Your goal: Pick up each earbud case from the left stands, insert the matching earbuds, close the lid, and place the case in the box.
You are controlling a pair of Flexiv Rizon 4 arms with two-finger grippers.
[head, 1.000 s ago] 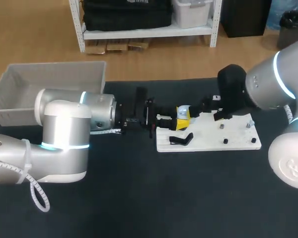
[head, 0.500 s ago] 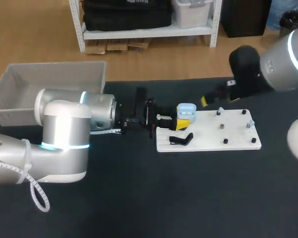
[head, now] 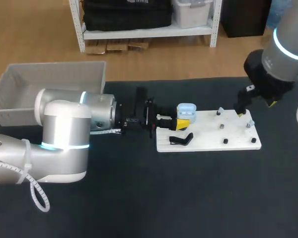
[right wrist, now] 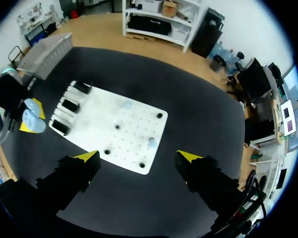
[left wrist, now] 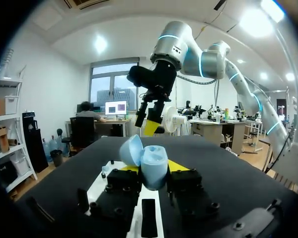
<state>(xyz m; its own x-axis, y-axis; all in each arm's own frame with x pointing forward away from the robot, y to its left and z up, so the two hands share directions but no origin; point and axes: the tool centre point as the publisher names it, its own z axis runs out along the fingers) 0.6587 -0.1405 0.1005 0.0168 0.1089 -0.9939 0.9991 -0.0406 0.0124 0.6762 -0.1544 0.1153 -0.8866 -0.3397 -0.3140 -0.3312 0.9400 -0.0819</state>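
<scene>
There's the pale blue earbud case [head: 186, 110], lid flipped open, up at the left end of the white board [head: 238, 141]. It's gripped in the left gripper [head: 181, 122], a yellow-tipped finger pressing on each side. Just beside it on the board lies a black stand [head: 181, 140]. Further right, a couple of small pale pieces [head: 247, 124] sit on pegs (too small to make out). Over that far right end hangs the right gripper [right wrist: 138, 156], fingers spread wide with nothing between them, looking straight down at the board. Out on the left corner of the dark table [head: 139, 198] sits the grey box [head: 49, 79], well apart from the case.
</scene>
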